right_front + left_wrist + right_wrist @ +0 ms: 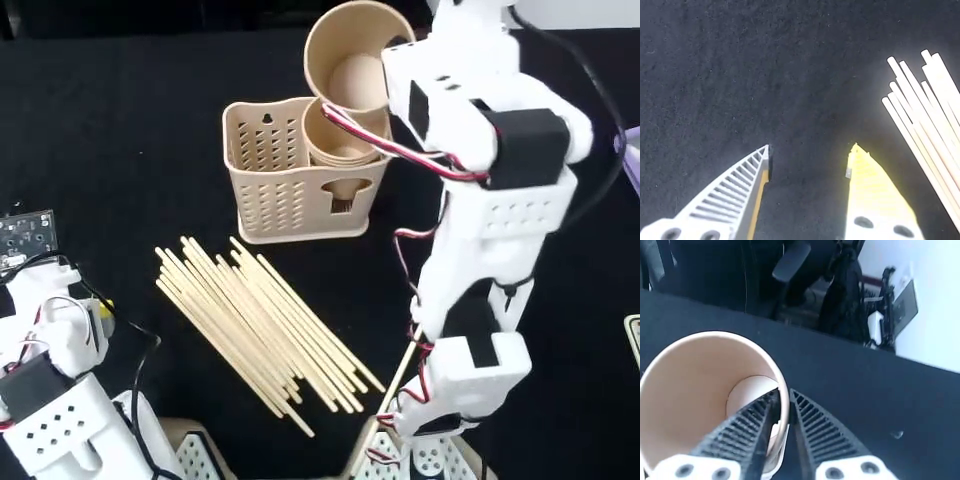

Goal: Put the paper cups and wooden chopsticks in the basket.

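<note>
The paper cup (352, 55) hangs in the air just above the basket (268, 195), at about 1 o'clock from it, tilted so its mouth faces the high camera. The right hand (784, 395) is closed on the cup's wall, one finger inside the rim and one outside. That pinch leaves the base free to go down first, which I judge suits nesting it.

Below it, the basket's right compartment holds stacked cups (340, 148). Only their rims show, so I cannot tell how many there are; perhaps two or more. The left compartment looks bare, and I take it to be meant for the sticks. The held cup is not yet level or lined up over the stack, so the step in hand appears to be setting this cup down.

The wooden chopsticks (262, 330) lie flat in a loose fan on the black worktop (110, 150), at 6 o'clock from the basket and apart from it, with none inside yet. The left hand (811, 148) hovers over bare worktop near the fan's 9 o'clock end, jaws spread and holding nothing, with the stick ends just beside it. From there, I judge, it is well placed to start on the sticks next.
</note>
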Robot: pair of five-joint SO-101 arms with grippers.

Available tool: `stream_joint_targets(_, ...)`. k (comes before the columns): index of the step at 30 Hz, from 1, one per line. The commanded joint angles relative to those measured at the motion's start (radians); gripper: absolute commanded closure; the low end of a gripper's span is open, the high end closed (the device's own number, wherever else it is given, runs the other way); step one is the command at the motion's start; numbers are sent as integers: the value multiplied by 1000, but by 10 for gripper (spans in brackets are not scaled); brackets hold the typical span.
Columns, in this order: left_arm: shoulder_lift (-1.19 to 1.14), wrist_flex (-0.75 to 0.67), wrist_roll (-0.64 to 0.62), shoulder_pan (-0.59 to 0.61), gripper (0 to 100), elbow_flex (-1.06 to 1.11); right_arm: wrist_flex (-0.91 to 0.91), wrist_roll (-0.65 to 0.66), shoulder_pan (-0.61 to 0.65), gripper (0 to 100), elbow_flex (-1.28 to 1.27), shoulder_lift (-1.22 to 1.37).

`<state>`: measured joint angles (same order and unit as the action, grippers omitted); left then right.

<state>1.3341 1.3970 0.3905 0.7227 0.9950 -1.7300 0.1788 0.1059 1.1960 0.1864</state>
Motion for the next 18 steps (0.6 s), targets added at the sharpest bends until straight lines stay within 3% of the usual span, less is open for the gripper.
stream_joint_targets(1, 9, 3, 8, -12, 747, -12, -28, -14, 3, 988, -48, -7)
stream_joint_targets(18, 9, 6, 8, -12, 747, -12, -9, -61, 9, 954, -262, 1)
